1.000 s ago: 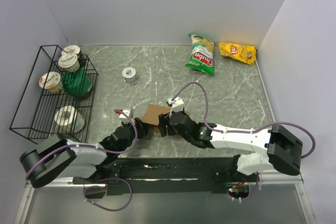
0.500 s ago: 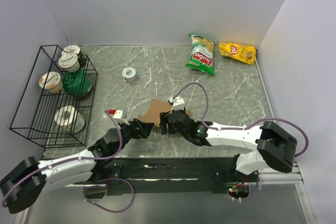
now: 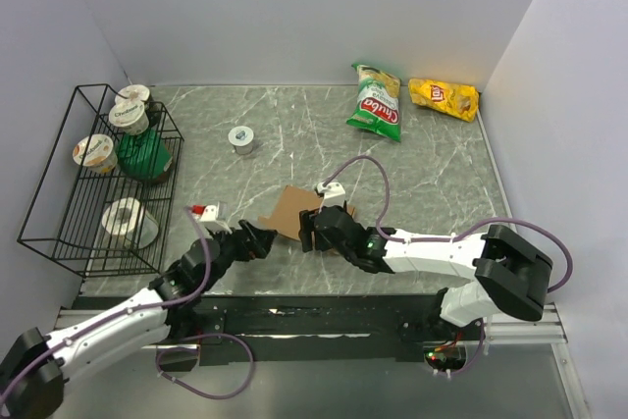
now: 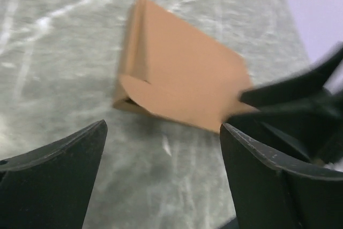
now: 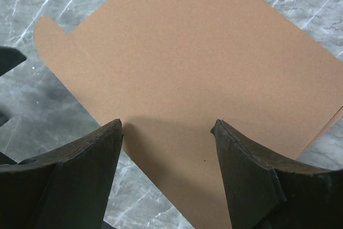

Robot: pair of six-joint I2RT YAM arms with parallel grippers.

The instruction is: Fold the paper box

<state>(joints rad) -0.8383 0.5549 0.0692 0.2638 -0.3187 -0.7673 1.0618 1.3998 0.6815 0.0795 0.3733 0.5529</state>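
Paper box (image 3: 292,211): brown, lying on bench (image 3: 432,174) toward its near side, between my two end effectors; one flap raised along an edge

My left end effector (image 3: 263,238): released, fingers (image 4: 64,175) wide, nothing between them, near the box's corner and apart from it

My right end effector (image 3: 314,230): released, fingers (image 5: 80,170) spread above the box's edge; whether they touch the box I cannot tell
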